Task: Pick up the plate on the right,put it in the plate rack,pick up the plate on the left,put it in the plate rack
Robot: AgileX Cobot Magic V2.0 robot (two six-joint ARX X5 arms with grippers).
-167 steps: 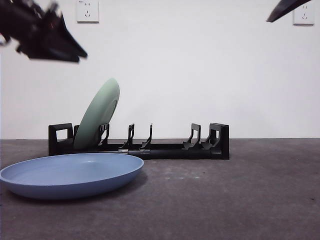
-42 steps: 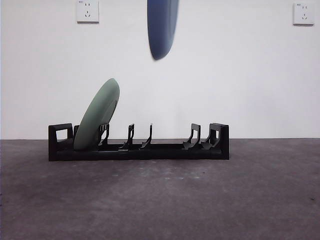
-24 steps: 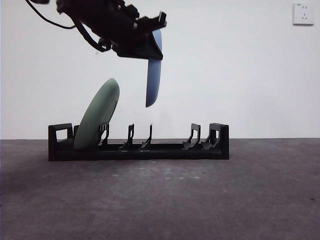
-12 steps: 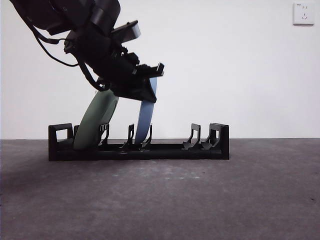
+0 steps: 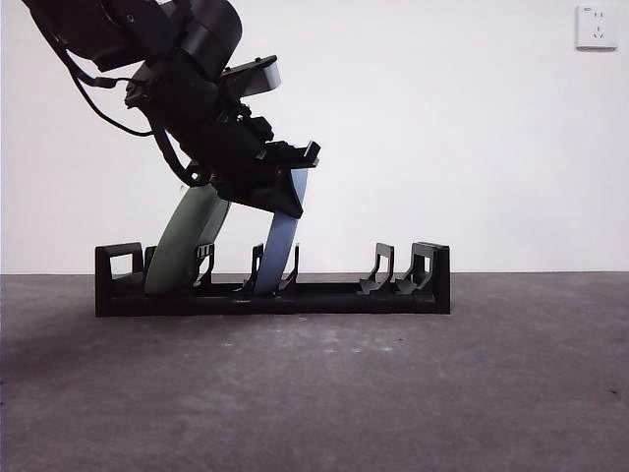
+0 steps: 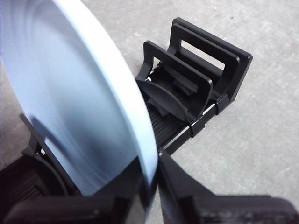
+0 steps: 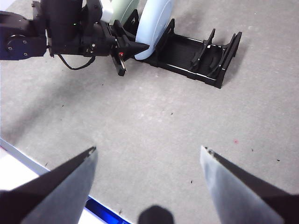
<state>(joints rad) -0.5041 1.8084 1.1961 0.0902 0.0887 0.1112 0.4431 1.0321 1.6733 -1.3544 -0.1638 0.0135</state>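
Observation:
The black plate rack (image 5: 324, 295) lies across the table's middle. A green plate (image 5: 185, 246) leans in a slot near its left end. A blue plate (image 5: 281, 241) stands tilted in a middle slot, its lower edge down between the dividers. My left gripper (image 5: 290, 187) comes in from the upper left and is shut on the blue plate's (image 6: 70, 93) upper rim, one jaw on each face. The rack's (image 6: 196, 88) end block shows past the plate in the left wrist view. My right gripper (image 7: 148, 158) hangs open high above the bare table, far from the rack (image 7: 196, 53) and the blue plate (image 7: 154, 25).
The grey table top (image 5: 393, 393) runs in front of the rack. A white wall with a socket (image 5: 597, 27) stands behind. The left arm's (image 7: 51, 32) dark body and cables fill the space above the rack's left half.
The left gripper brought the blue plate down from above into a middle slot. In the last half second the plate tilted a little further and settled lower.

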